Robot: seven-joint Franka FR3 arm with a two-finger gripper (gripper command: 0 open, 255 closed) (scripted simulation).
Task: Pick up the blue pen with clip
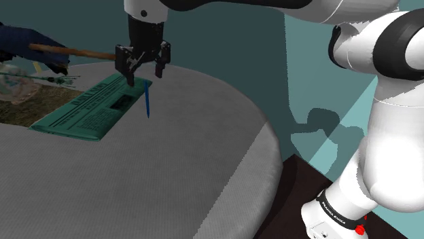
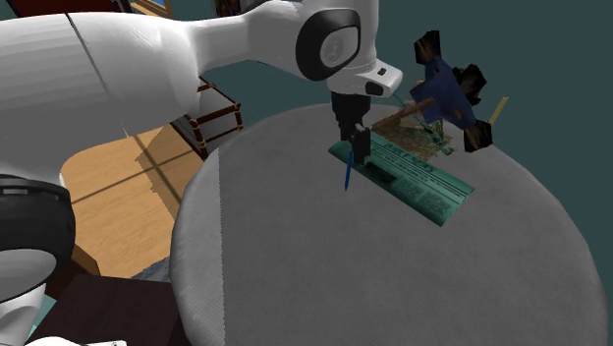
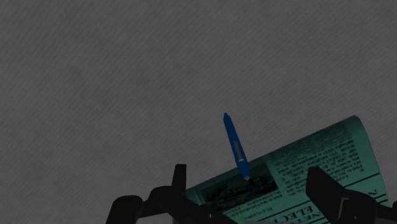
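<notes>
A slim blue pen [image 1: 147, 99] lies on the grey round table [image 1: 170, 176], one end touching the edge of a green newspaper [image 1: 88, 112]. My black gripper [image 1: 144, 73] hovers just above the pen, open, its fingers apart and touching nothing. In the wrist view the pen [image 3: 233, 145] sits between and beyond the two fingertips [image 3: 180, 173], nearer the one on the table side, with the gripper [image 3: 251, 177] over the newspaper's [image 3: 318, 159] corner. In the second exterior view the pen [image 2: 347, 173] shows just below the gripper [image 2: 360, 147].
Beyond the newspaper [image 2: 413, 182] lie a patterned mat [image 1: 20, 95] and a dark blue object with a wooden handle [image 1: 68, 51]. The table's rounded edge [image 1: 268, 136] drops off towards the stand. A wooden chest [image 2: 211, 118] stands on the floor beside the table.
</notes>
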